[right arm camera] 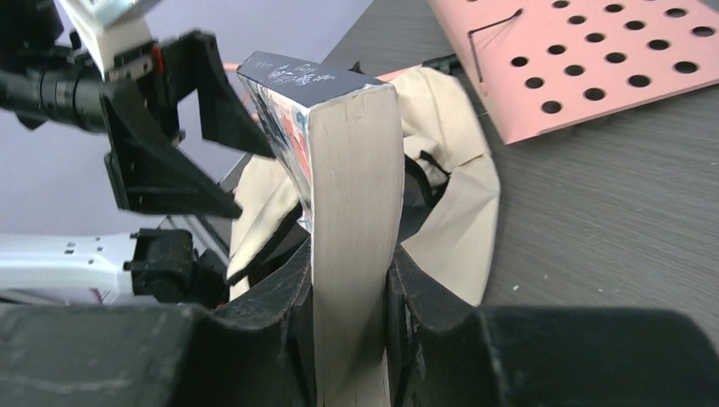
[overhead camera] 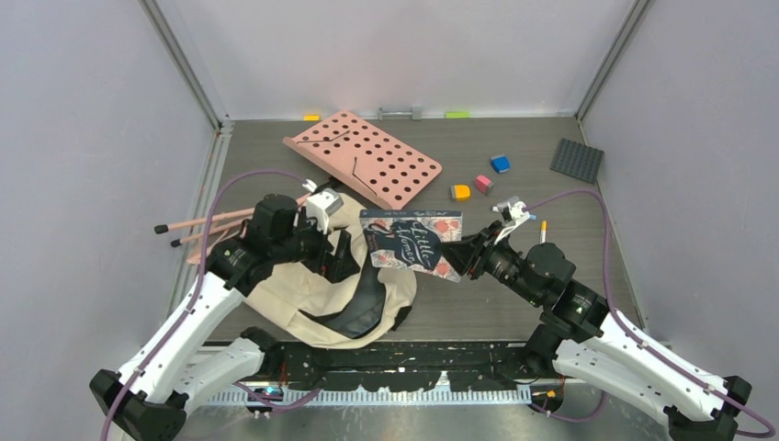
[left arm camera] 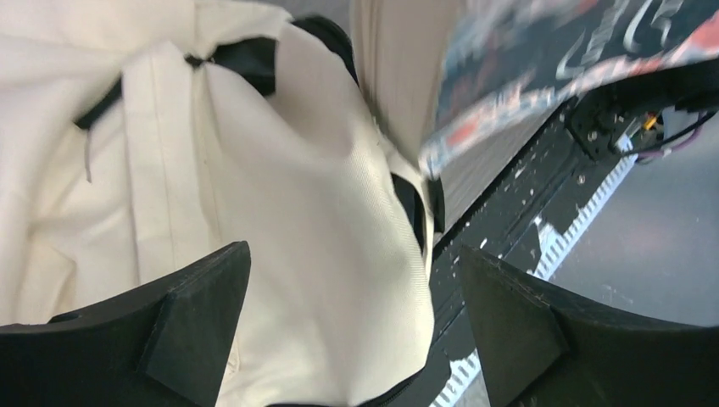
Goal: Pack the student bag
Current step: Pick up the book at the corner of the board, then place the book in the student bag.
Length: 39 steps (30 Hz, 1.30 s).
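Book [overhead camera: 411, 242] cover: white script, first word reads "Little", second word unclear. Small print along top edge too small to read.

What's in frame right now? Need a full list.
cream fabric backpack with black straps: 1, cream, near edge, centre-left
dark floral-cover book: 1, navy and red, held over the backpack
pink perforated board: 1, pink, far centre
small blocks: 3, right of the board: blue block, pink block, orange block
dark grey studded plate: 1, grey, far right
pink pencil-like sticks: at least 2, pink, left edge
left end effector: 1, black, open above the backpack
right end effector: 1, black, shut on the book
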Available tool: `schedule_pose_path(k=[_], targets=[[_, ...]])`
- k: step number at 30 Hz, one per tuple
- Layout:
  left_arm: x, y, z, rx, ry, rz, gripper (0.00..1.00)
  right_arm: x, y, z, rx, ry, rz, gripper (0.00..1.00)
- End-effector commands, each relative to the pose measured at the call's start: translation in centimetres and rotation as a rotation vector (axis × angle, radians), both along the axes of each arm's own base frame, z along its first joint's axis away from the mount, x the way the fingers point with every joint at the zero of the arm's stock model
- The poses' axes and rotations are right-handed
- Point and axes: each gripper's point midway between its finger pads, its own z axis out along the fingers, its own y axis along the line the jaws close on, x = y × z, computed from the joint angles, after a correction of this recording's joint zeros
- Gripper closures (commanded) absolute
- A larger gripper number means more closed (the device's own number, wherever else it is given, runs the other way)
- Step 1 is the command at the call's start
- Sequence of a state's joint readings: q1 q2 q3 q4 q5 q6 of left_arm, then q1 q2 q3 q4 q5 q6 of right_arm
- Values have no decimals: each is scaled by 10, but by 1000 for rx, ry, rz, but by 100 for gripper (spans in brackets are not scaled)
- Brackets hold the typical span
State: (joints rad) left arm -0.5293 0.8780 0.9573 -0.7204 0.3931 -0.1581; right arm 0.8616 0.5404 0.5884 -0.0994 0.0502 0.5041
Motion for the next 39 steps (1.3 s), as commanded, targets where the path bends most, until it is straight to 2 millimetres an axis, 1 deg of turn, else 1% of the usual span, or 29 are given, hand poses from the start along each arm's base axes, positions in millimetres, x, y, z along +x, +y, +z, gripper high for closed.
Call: schedule_pose_path(k=[1,3,6,8,10,15,17,21,23,24,26,28,29,30,32,34,36,39], targets=[[-12,-1,-10,10,13,-37,3,15,-17,56,164,-116,-125,100],[-13,1,-22,28,39,-26,2,16,-16,55,162,-115,-130,100],[-7,11,-44,102,78,51,2,18,-15,54,162,-113,-131,100],[-3,12,-54,133,105,78,1,18,-14,54,162,-111,-133,100],[0,8,-57,134,130,91,0,19,-14,54,163,-110,-133,100],[3,-25,-50,41,159,43,0,21,-14,52,154,-107,-141,100],[4,-32,-52,39,157,38,0,22,-14,50,147,-103,-146,100],[12,-34,-65,105,155,81,0,25,-15,47,138,-101,-161,100],[17,-30,-72,166,148,114,0,26,-16,47,136,-100,-170,100],[21,-27,-74,200,138,141,6,26,-16,46,136,-97,-173,100],[28,-16,-76,269,133,190,27,28,-20,45,132,-88,-192,100],[35,-4,-72,329,109,240,58,31,-27,41,119,-66,-236,99],[36,0,-68,342,97,251,74,33,-35,37,103,-50,-277,99],[39,2,-62,344,73,266,84,35,-39,36,104,-35,-303,99],[44,8,-44,333,18,292,97,38,-52,30,92,3,-372,99],[49,13,-25,324,-41,307,100,37,-65,22,59,57,-428,99],[53,17,-4,310,-101,323,100,34,-67,14,44,111,-438,99],[61,20,30,273,-198,337,100,27,-56,6,62,208,-396,99]])
